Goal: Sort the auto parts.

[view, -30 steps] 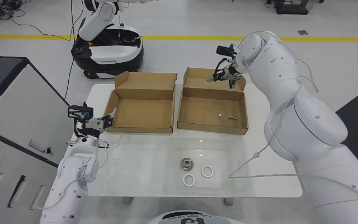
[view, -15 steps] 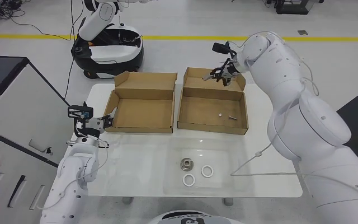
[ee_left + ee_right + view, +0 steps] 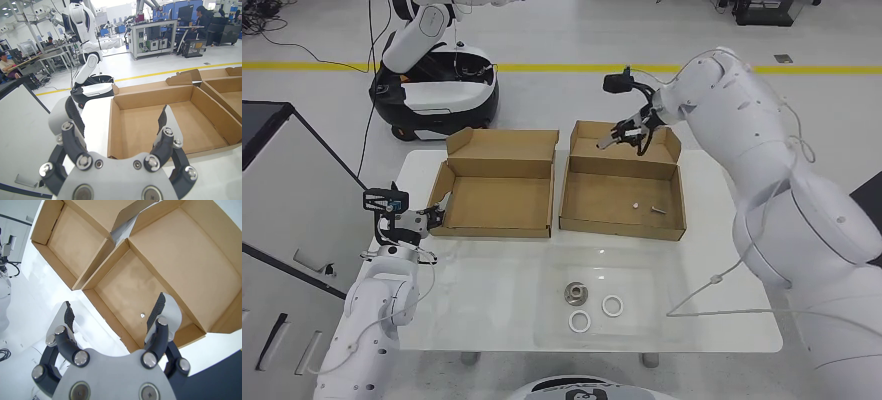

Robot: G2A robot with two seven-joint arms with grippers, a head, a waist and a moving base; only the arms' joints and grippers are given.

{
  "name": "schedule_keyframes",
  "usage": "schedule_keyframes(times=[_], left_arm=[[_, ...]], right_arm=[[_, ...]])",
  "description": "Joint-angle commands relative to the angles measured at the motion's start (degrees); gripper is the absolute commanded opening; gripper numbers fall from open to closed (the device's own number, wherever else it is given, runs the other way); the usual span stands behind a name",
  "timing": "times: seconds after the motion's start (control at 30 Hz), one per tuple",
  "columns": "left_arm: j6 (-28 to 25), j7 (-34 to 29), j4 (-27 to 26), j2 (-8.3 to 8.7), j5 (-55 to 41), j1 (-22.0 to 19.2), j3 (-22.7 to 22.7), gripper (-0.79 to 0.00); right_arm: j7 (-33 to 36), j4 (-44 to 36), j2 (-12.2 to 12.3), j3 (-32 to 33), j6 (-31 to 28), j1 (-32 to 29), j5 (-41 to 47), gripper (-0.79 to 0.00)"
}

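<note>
1. While both grippers hang empty, the unsorted parts sit on the near middle of the table (image 3: 492, 290): hub (image 3: 575, 293), ring (image 3: 613, 306), second ring (image 3: 580, 321). They are close together, and I can't see any touching.
2. Right gripper (image 3: 620, 140) has its fingers spread wide with nothing between them. It hangs over the far flap of the right box (image 3: 622, 230). The parts lie straight to its near side, with the whole box between.
3. Left gripper (image 3: 432, 215) is also spread and empty, just beside the left wall of the left box (image 3: 492, 232). The parts lie to its right and nearer.
4. Which arm is nearer is too close for me to call.
5. All three parts are round with no long axis, so I judge wrist turn won't matter.
6. Top view places the parts and two white bits (image 3: 637, 205) in the right box. Right wrist view gives me the finger gap of the right gripper (image 3: 114, 303) and a white bit (image 3: 142, 315) on the box floor beside one finger. Left wrist view gives the left gripper (image 3: 117, 106) and the bare floor of the left box (image 3: 151, 123).
</note>
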Motion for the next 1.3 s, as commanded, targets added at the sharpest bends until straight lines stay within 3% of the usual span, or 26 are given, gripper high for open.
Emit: schedule_keyframes(times=[0.0, 0.33, 0.8, 1.0, 1.27], left_arm=[[0.00, 0.00, 0.00, 0.00, 0.00, 0.00, 0.00, 0.000], [0.00, 0.00, 0.00, 0.00, 0.00, 0.00, 0.00, 0.000], [0.00, 0.00, 0.00, 0.00, 0.00, 0.00, 0.00, 0.000], [0.00, 0.00, 0.00, 0.00, 0.00, 0.00, 0.00, 0.000], [0.00, 0.00, 0.00, 0.00, 0.00, 0.00, 0.00, 0.000]], right_arm=[[0.51, -3.07, 1.25, -0.03, 0.51, -0.56, -0.11, 0.000], [4.60, -26.76, 9.91, 0.42, 4.60, -6.20, -2.26, 0.000], [14.99, -67.75, 24.31, 9.38, 15.00, -21.21, -11.67, 0.000], [15.16, -76.71, 27.97, 10.42, 15.17, -25.61, -14.85, 0.000], [15.16, -83.07, 30.81, 10.06, 15.43, -27.46, -14.95, 0.000]])
